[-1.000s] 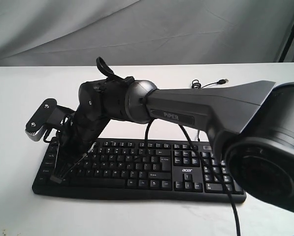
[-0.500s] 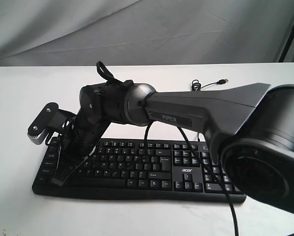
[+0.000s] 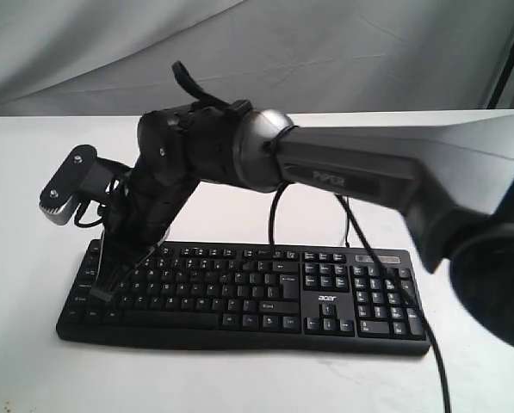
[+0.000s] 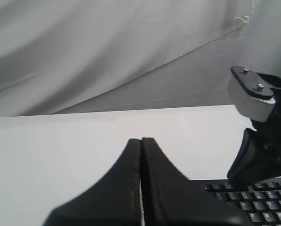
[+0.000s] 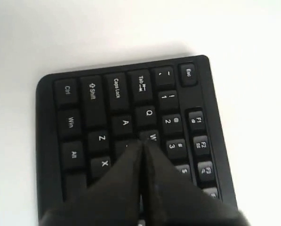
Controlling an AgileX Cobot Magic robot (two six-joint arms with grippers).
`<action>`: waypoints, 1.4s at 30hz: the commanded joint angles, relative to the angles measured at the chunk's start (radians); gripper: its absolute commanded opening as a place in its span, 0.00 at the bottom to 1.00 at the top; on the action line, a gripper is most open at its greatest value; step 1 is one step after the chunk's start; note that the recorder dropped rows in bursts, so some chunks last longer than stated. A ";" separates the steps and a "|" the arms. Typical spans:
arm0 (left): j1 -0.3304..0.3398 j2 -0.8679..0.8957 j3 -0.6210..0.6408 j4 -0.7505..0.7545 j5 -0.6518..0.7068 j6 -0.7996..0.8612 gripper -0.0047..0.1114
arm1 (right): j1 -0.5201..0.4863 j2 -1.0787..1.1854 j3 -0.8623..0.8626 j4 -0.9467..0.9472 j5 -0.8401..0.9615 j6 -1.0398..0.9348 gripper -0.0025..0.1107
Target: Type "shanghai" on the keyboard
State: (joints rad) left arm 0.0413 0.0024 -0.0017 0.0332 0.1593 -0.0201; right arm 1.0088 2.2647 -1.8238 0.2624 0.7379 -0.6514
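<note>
Minding the left gripper (image 4: 141,141), closed on nothing and held clear of the keyboard (image 3: 239,288) lying on the white table (image 3: 33,370), then the right gripper (image 5: 142,147), likewise pinched closed over S, beware landing off-centre and catching A, W or X, or snagging the drooping arm cable (image 3: 270,228) on keys.

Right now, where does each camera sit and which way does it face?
Exterior view: on the typist's side of the white table, facing the keyboard and grey cloth; the right arm crosses it, right hand over the left keys.
Left wrist view: low over the table, facing the cloth; the shut left hand fills the foreground.
Right wrist view: steeply down on the Esc corner; the shut right hand, tips beside W.
Shared: the left wrist and exterior views both show the right arm's wrist camera.
</note>
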 commanded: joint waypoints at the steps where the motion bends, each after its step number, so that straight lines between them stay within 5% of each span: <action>1: -0.006 -0.002 0.002 0.000 -0.006 -0.003 0.04 | -0.033 -0.083 0.143 -0.003 -0.051 0.014 0.02; 8: -0.006 -0.002 0.002 0.000 -0.006 -0.003 0.04 | -0.065 -0.167 0.373 0.072 -0.224 0.001 0.02; 42: -0.006 -0.002 0.002 0.000 -0.006 -0.003 0.04 | -0.073 -0.108 0.379 0.129 -0.230 -0.025 0.02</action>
State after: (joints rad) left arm 0.0413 0.0024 -0.0017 0.0332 0.1593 -0.0201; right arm 0.9476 2.1580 -1.4495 0.3878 0.5119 -0.6691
